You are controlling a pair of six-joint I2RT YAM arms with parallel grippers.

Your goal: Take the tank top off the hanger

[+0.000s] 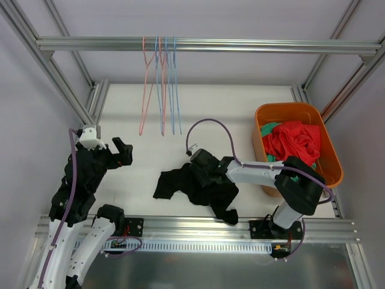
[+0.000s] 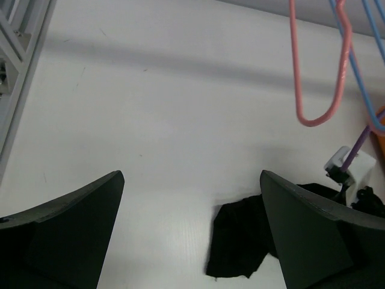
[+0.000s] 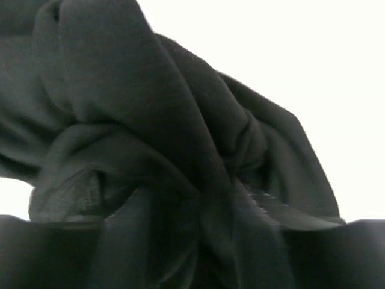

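On a white rectangular table (image 1: 240, 114), enclosed by an aluminium frame, two robot arms are seen from above. Across the far side a horizontal silver metal rail (image 1: 240, 45) is mounted. At the right of the table an orange oval plastic bin (image 1: 286, 106) is placed, and crumpled red cloth (image 1: 295, 141) with a little green cloth (image 1: 269, 128) is held inside it.

Near the middle of the table, toward the near edge, a black fabric tank top (image 1: 171, 183) is laid in a crumpled heap on the surface, well apart from the rail. Its long axis is stretched left to right, slanting toward the near edge on the right. There a narrow end is pointed toward the right arm's base. The broader end is pointed toward the left arm.

From the rail a bunch of thin pink and blue wire hangers (image 1: 161, 90) is hung, each seen as a bare wire outline.

The right gripper (image 1: 201, 165) is lowered onto the middle of the tank top. In its wrist view, bunched black folds (image 3: 150, 120) are pressed close against the camera. Whether the jaws are clamped on the cloth cannot be told.

The left gripper (image 2: 192, 177) is held to the left, its jaws spread wide over bare table. In its wrist view the tank top's edge (image 2: 237, 241) and the lower loop of a pink hanger (image 2: 337, 78) are seen ahead.
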